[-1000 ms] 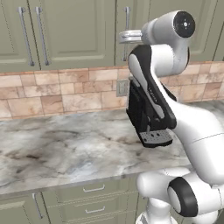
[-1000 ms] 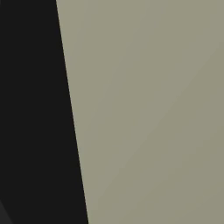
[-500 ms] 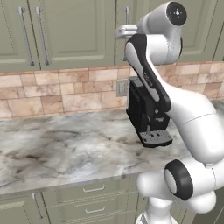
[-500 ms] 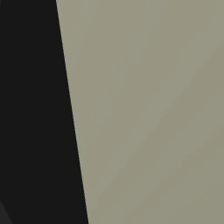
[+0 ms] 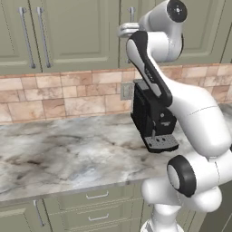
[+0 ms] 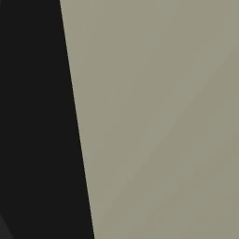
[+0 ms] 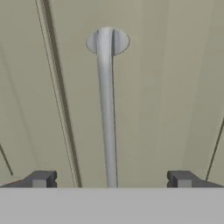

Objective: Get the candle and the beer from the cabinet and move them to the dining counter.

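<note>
You are at the start: the cabinet [image 5: 77, 31] is shut, so the candle and beer (presumably inside) are hidden. Your jaws [image 7: 111, 179] gape wide, empty, straddling the handle [image 7: 107, 113] at frame centre. Opening, fetching, carrying all remain.

I see the cabinet [image 5: 68, 31] in sage green, its bar handles [image 5: 41, 36] silver. Below the cabinet, the backsplash [image 5: 59, 95] is tan and pinkish stone tile with pale grout. Under that, the worktop [image 5: 68, 154] is grey-white marble with dark veins. The coffee machine [image 5: 152, 120] on it is black. My arm [image 5: 195, 113] is white with dark joints.
</note>
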